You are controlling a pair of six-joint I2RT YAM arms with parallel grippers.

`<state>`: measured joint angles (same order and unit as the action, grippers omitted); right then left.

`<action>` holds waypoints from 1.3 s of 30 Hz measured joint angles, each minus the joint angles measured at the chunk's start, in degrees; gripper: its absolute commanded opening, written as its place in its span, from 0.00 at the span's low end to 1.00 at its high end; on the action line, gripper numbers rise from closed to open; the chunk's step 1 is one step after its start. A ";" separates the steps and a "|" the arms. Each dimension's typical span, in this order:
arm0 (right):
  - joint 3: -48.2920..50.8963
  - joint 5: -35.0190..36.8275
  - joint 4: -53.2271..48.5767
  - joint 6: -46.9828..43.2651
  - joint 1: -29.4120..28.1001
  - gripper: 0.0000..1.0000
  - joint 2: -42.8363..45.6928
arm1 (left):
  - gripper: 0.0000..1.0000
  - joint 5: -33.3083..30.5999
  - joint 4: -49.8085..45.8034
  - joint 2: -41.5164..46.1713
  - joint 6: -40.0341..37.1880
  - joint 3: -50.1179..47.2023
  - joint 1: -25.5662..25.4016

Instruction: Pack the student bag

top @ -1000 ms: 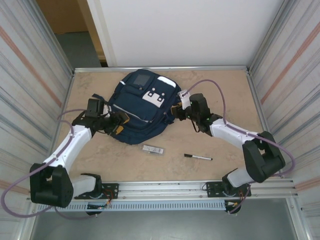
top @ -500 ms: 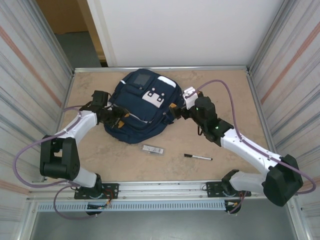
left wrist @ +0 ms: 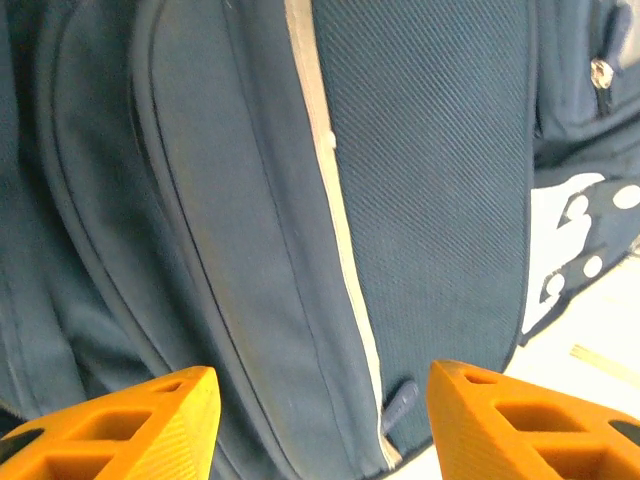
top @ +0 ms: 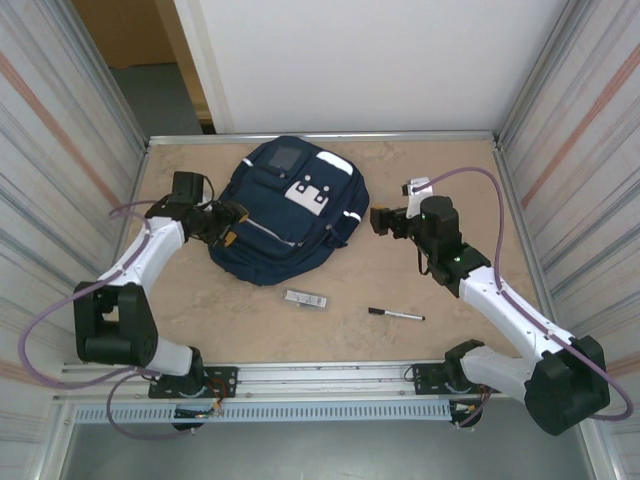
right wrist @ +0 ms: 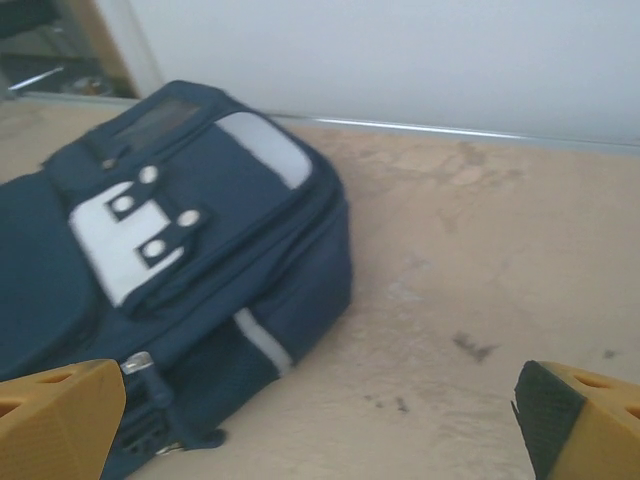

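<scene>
The student bag (top: 288, 215) lies flat on the table (top: 450, 180) — left gripper (top: 232, 222) spread wide at its left edge; right gripper (top: 379, 220) agape, empty, near its right; a pen (top: 396, 315) and small grey box (top: 306, 298) lie nearer, apart.

A beige, mottled tabletop (top: 440, 170) with a metal rim carries three things. A navy student bag (top: 285, 215) lies flat at far left-centre. Near it lies a small pale rectangular item (top: 305, 298). To its right lies a black pen (top: 396, 314), apart from both.
</scene>
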<state>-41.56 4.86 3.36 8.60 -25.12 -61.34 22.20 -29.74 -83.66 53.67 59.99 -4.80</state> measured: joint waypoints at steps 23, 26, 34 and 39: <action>-4.74 -23.82 -2.47 -14.05 -6.14 0.96 -15.19 | 0.00 2.58 9.29 -1.33 4.85 -4.31 -2.38; -6.38 -28.96 -2.01 -21.66 -5.88 0.97 -17.77 | 0.00 2.97 8.59 1.33 6.05 -4.31 -4.20; -7.56 -37.13 1.92 -35.50 -3.78 0.91 -27.74 | 0.00 4.83 7.08 2.16 8.72 -4.31 -4.70; -6.97 -40.04 5.53 -37.92 -2.69 0.80 -28.96 | 0.00 6.14 6.91 2.54 10.03 -4.31 -4.72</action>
<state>-48.53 -35.18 8.88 -29.32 -27.81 -90.30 28.34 -22.83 -81.12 63.70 55.68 -9.52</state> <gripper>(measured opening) 0.833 0.054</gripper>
